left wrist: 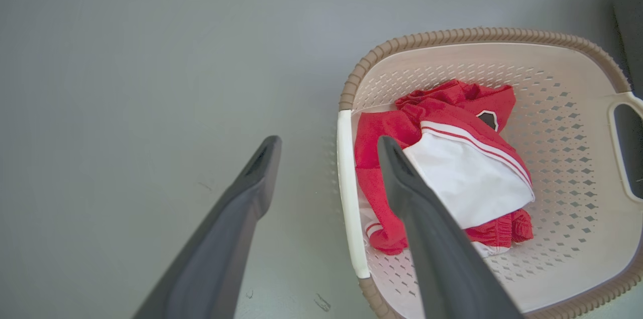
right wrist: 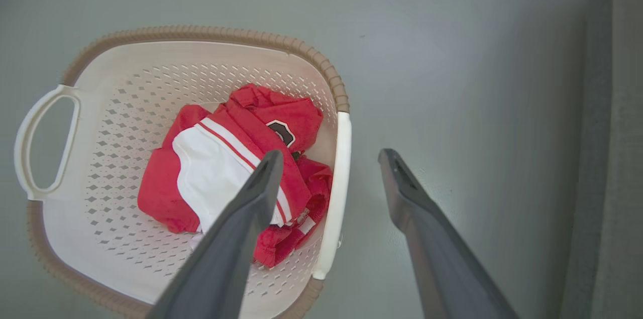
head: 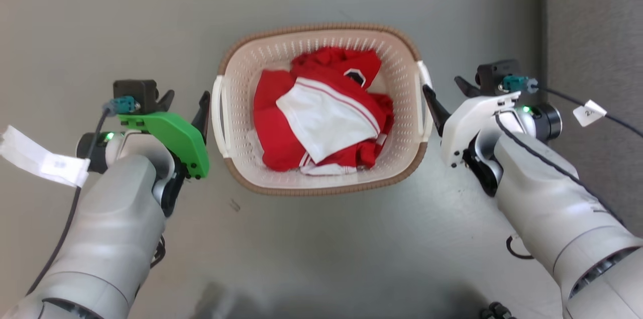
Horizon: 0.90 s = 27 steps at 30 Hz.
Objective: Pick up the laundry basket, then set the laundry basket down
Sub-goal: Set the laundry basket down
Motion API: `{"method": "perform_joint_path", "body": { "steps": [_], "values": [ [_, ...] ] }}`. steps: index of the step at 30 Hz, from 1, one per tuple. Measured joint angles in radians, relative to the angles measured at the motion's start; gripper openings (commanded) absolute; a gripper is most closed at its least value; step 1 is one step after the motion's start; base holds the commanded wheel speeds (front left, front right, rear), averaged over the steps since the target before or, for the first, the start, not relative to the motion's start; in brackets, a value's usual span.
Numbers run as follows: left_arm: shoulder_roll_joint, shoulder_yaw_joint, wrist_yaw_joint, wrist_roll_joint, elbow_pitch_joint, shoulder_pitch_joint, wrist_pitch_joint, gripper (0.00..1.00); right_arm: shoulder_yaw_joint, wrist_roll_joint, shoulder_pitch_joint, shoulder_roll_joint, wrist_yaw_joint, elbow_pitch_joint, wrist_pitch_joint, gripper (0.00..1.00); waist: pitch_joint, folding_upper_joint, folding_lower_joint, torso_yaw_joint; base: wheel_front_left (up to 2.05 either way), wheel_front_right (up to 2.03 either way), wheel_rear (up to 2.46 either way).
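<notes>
Your left gripper (left wrist: 329,144) and right gripper (right wrist: 329,155), both released, flank the basket (head: 321,27), one at each handle (left wrist: 346,183), placed for an even lift.

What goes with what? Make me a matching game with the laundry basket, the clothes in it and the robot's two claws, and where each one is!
Things
1. cream perforated plastic laundry basket with brown woven-look rim
2. crumpled red and white clothes
3. left claw with two long dark fingers
4. right claw with two long dark fingers

Places
A. open, by the basket's white right handle
B. standing on the grey floor
C. open, by the basket's white left handle
D. lying inside the basket

Pairs: 1-B, 2-D, 3-C, 4-A
</notes>
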Motion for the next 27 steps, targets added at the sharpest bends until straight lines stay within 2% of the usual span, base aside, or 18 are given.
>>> {"method": "perform_joint_path", "body": {
  "steps": [5,15,27],
  "values": [
    [0.002,-0.016,0.000,0.009,-0.015,0.023,-0.008,1.00,-0.018,0.003,0.035,0.001,-0.001,-0.028,-0.002,1.00,-0.064,0.0000,0.0000,-0.011,0.00,0.00,0.00],
    [0.039,-0.006,0.001,0.061,-0.092,0.071,-0.009,1.00,-0.064,0.001,0.107,0.000,-0.032,-0.146,-0.003,1.00,-0.202,0.0000,-0.0001,-0.030,0.00,0.00,0.00],
    [0.086,0.074,0.085,0.124,-0.286,0.121,-0.010,1.00,-0.127,-0.035,0.171,-0.035,-0.089,-0.320,-0.003,1.00,-0.339,0.0000,-0.0001,-0.046,0.00,0.00,0.00]
  ]
}}
